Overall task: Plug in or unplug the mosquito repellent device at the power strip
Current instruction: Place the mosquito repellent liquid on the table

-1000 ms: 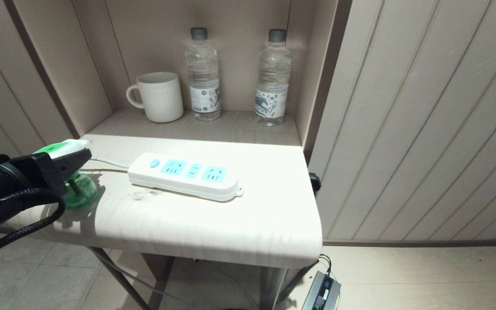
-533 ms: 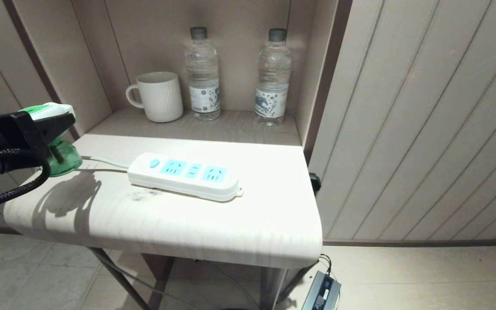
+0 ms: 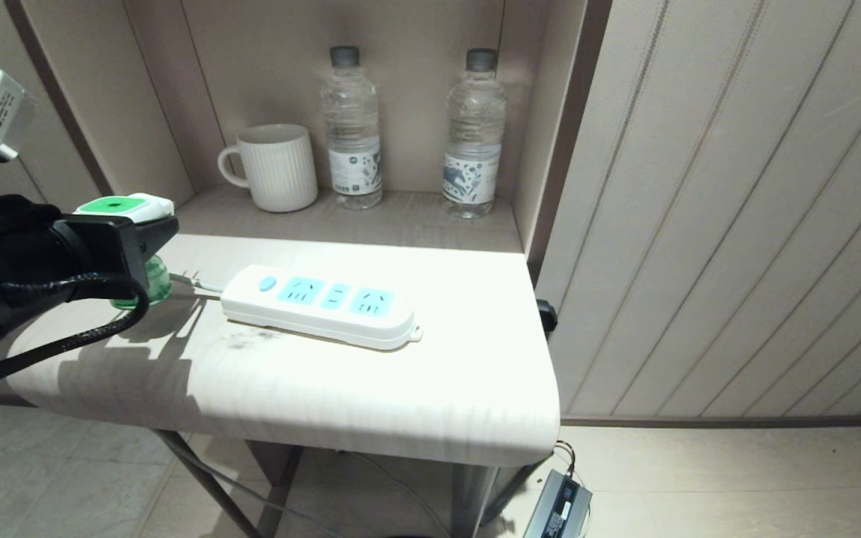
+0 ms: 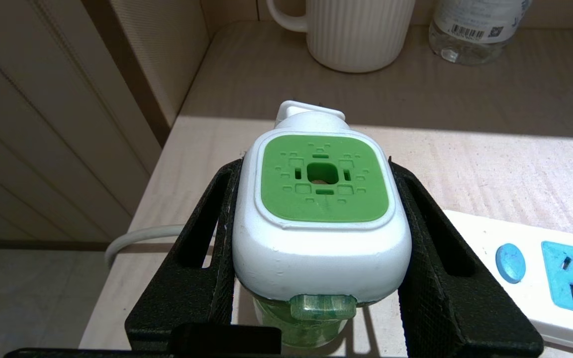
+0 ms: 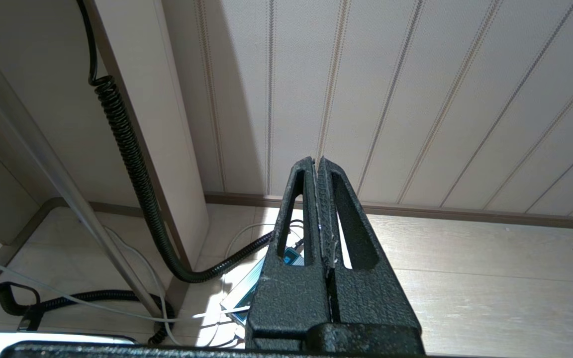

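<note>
My left gripper [image 3: 152, 233] is shut on the mosquito repellent device [image 3: 124, 205], its black fingers [image 4: 217, 209] clamping the white sides of the head. The green face [image 4: 324, 184] points up and the translucent green bottle [image 3: 148, 288] hangs below, just above the table's left end. The device's plug end faces away from the wrist. The white power strip [image 3: 322, 302] with light-blue sockets lies flat on the table just right of the device, with nothing plugged in; its blue button end [image 4: 509, 262] is nearest. My right gripper [image 5: 316, 161] is shut and empty, parked low near the floor.
A white ribbed mug [image 3: 273, 168] and two clear water bottles [image 3: 352, 127] [image 3: 475, 134] stand in the alcove behind the table [image 3: 400, 403]. The strip's white cord [image 4: 137, 237] runs off the table's left side. A black adapter [image 3: 561, 508] lies on the floor.
My left gripper has lifted the device off the table's left end, then carried it right toward the strip's button end, rolling it so the green face points up. The strip has not moved.
</note>
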You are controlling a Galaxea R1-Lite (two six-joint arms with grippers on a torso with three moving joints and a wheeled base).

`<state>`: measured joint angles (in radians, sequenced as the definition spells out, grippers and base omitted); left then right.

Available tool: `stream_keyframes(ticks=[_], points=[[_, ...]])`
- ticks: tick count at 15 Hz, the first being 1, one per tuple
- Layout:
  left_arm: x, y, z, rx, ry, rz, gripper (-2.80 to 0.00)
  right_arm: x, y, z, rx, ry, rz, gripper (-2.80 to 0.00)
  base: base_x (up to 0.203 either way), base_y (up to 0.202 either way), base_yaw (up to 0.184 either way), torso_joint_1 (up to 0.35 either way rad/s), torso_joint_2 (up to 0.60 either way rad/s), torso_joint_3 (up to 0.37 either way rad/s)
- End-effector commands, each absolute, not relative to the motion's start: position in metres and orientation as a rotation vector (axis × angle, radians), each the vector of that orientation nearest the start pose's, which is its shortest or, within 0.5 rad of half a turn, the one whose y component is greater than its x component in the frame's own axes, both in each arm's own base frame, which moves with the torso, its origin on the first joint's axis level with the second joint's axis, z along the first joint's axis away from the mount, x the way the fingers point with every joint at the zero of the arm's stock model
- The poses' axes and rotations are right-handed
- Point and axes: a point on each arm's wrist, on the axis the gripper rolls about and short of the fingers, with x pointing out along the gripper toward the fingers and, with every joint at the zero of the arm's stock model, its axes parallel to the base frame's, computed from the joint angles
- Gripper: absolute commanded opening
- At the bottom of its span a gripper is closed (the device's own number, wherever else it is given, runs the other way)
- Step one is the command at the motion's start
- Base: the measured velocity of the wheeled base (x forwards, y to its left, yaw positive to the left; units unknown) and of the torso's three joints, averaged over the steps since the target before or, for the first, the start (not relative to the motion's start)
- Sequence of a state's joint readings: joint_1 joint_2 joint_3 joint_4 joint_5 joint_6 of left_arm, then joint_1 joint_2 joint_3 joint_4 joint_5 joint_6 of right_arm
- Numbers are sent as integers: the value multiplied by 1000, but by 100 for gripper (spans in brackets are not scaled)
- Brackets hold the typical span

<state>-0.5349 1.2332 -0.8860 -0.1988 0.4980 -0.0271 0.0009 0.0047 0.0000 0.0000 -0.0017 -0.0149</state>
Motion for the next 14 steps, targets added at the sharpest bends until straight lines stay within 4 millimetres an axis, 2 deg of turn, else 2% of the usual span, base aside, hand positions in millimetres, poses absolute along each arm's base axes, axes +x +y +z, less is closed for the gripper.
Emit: stream_keyframes(ticks=[1, 5, 10, 14], points=[[171, -89, 274, 52, 147, -32, -280, -22, 0, 76, -15, 5, 0, -280, 0, 0, 0, 0, 0, 0], [162, -83, 265, 57, 161, -34, -280, -22, 0, 76, -15, 5, 0, -280, 0, 0, 0, 0, 0, 0], [164, -85, 255, 57, 187, -32, -280, -22, 0, 76, -15, 5, 0, -280, 0, 0, 0, 0, 0, 0], [164, -85, 256, 21, 147, -32, -280, -22, 0, 76, -15, 5, 0, -280, 0, 0, 0, 0, 0, 0]])
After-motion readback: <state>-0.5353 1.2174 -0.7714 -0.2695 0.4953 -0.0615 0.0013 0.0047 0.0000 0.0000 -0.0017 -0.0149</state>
